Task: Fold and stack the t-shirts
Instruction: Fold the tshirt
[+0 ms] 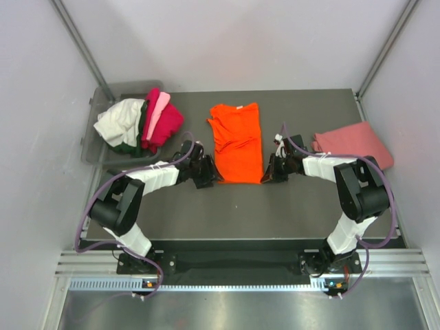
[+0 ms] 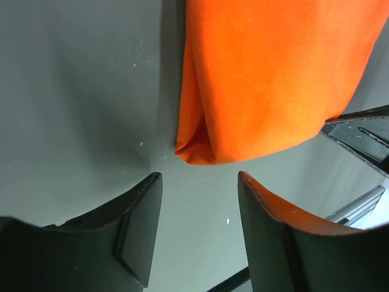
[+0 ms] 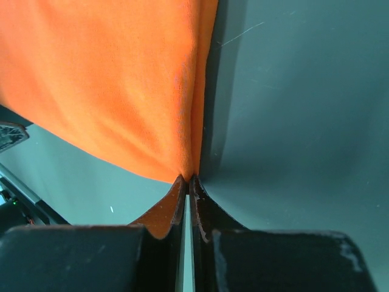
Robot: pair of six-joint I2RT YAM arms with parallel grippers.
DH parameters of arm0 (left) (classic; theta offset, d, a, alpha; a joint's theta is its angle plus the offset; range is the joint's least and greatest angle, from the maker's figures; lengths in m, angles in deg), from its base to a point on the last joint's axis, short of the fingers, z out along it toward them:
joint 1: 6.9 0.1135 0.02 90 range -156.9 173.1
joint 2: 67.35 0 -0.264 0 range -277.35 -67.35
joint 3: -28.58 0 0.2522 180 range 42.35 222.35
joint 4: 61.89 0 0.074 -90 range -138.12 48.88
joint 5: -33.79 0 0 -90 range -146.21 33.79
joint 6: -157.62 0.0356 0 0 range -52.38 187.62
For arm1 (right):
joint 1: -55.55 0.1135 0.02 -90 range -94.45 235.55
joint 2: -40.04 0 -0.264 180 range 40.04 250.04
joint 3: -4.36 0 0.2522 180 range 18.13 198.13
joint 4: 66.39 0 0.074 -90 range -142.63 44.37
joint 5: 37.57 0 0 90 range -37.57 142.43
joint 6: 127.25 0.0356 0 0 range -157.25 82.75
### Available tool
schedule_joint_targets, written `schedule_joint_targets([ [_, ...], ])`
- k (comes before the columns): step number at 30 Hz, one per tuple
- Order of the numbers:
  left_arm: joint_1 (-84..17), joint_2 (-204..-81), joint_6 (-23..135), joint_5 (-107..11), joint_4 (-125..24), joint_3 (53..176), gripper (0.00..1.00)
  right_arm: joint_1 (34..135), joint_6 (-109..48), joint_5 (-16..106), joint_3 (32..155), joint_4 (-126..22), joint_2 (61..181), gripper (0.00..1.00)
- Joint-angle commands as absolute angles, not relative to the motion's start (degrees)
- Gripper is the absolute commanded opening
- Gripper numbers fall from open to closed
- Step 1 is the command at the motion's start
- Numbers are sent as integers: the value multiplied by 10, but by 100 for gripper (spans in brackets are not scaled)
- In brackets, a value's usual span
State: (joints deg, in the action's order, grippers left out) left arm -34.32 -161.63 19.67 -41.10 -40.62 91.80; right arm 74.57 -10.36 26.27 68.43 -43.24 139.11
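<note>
Orange t-shirt (image 1: 235,143) lies folded lengthwise, and our right gripper (image 3: 188,179) clamps its near right corner. Our left gripper (image 2: 199,207) sits just short of its near left corner, jaws spread apart.

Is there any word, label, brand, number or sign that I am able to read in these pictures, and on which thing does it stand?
No text can be read anywhere.
The orange shirt, the pink shirt and the shirts in the bin are plain, with no print showing, only a small white tag at the orange one's collar.
The arm bases show only small lights; any marks there are too small to read.
</note>
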Motion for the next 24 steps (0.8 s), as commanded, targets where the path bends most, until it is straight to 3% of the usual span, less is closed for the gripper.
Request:
schedule_joint_targets([
  [1,-348,-1629,188,-416,-436,917,57,756,-108,271,695,-457,1394,0],
  [7,-349,-1646,184,-428,-445,917,48,757,-109,271,693,-459,1394,0],
  [13,-348,-1665,181,-436,-442,928,46,761,-108,273,693,-461,1391,0],
  [20,-348,-1669,187,-448,-437,939,52,763,-108,274,693,-462,1392,0],
  [24,-348,-1691,184,-450,-446,946,44,764,-108,274,691,-464,1389,0],
])
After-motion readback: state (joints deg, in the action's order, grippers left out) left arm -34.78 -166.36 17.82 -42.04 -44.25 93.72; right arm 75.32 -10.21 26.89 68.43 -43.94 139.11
